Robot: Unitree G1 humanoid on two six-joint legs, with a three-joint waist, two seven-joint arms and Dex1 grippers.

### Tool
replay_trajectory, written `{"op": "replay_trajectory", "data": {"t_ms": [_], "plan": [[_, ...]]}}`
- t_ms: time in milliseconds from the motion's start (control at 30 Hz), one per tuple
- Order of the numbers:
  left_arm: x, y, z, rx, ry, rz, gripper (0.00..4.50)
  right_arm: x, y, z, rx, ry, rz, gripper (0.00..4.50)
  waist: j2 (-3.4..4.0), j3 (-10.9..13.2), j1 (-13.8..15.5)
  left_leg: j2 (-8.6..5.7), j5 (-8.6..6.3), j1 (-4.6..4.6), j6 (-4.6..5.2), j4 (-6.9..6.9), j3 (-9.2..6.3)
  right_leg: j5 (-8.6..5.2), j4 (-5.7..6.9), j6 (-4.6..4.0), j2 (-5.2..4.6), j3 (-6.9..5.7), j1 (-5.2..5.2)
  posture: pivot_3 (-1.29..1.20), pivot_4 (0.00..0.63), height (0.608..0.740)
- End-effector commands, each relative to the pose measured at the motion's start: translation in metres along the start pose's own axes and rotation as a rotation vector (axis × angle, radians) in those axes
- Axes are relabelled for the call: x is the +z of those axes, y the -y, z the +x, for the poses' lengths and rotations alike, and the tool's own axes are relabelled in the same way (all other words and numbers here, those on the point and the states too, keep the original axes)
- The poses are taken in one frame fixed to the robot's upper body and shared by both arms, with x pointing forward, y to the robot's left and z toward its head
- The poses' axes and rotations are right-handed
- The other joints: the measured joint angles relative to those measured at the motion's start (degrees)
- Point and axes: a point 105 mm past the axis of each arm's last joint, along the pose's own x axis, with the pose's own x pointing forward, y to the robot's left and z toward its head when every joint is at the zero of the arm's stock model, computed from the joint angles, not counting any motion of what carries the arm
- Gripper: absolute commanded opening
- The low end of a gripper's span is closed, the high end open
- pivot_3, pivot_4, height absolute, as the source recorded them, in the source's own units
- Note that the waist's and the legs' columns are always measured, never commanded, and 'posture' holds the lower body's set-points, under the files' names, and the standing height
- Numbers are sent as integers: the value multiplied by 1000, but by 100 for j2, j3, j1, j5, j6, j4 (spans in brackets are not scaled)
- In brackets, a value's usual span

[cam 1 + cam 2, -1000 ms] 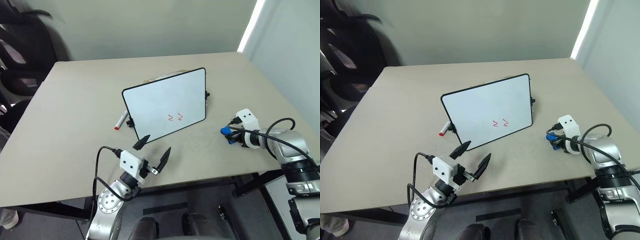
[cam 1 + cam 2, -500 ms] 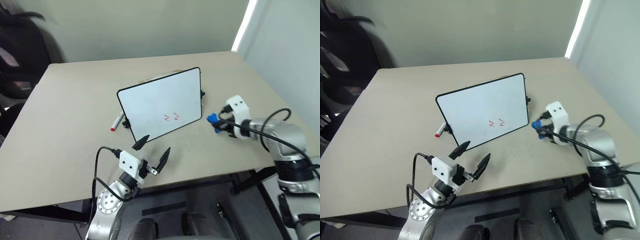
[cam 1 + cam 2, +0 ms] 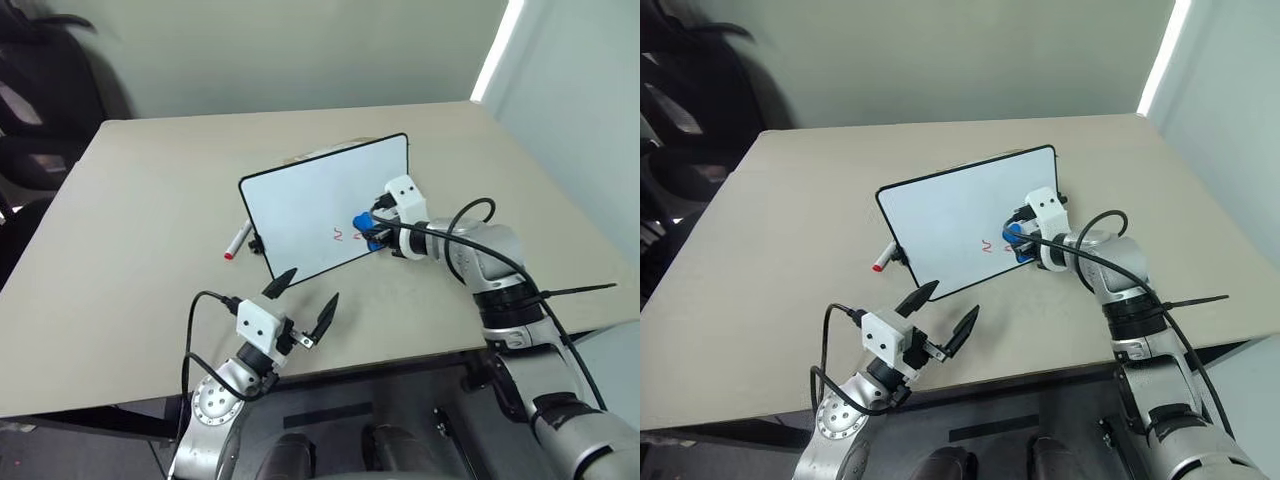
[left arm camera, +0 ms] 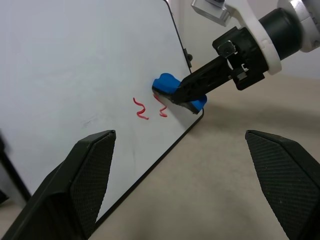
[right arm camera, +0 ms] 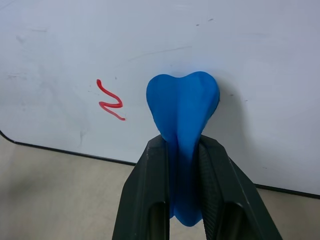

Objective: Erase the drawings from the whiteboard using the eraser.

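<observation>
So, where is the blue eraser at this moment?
The eraser is pinched in the right gripper, against the whiteboard near its lower right corner, over the right-hand one of the drawings.

Right arm [image 3: 470, 255] reaches forward, fingers [image 5: 145, 200] clamped; left fingers [image 3: 283, 282] spread.

Beige table [image 3: 150, 200] centre frame; plain pale wall [image 3: 300, 50] behind; black chairs [image 3: 40, 110] upper left; bright light strip [image 3: 495, 55] upper right.
</observation>
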Motion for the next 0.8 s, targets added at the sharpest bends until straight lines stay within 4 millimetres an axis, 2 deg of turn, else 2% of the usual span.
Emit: {"op": "replay_trajectory", "data": {"t_ms": [33,233,467,667,800], "plan": [[13,-1,1,6,44,20,4500,7,-3,7,-3,17,-41,524,-2,0,-21,0,-2,-1,-4,-2,0,-11,0,19,0,-1,9,0,150,739],[15,1,0,12,49,19,4500,-17,-4,23,0,-66,-48,524,-2,3,-46,1,-7,6,-12,-2,-1,-11,3,18,1,-4,-3,0,150,739],[16,1,-2,14,50,19,4500,-20,-10,30,16,-89,-52,524,-1,8,-59,1,-27,-1,-55,2,1,1,5,0,1,-4,-36,0,150,739],[16,1,-1,8,49,14,4500,23,-15,28,21,14,-111,524,-7,26,-97,1,-27,-7,-55,2,2,8,4,-10,1,-6,-44,0,150,739],[15,1,0,2,48,9,4500,56,-20,16,35,101,-134,524,-8,27,-120,1,-26,-5,-55,0,3,8,4,-11,3,-7,-50,0,150,739]]}}
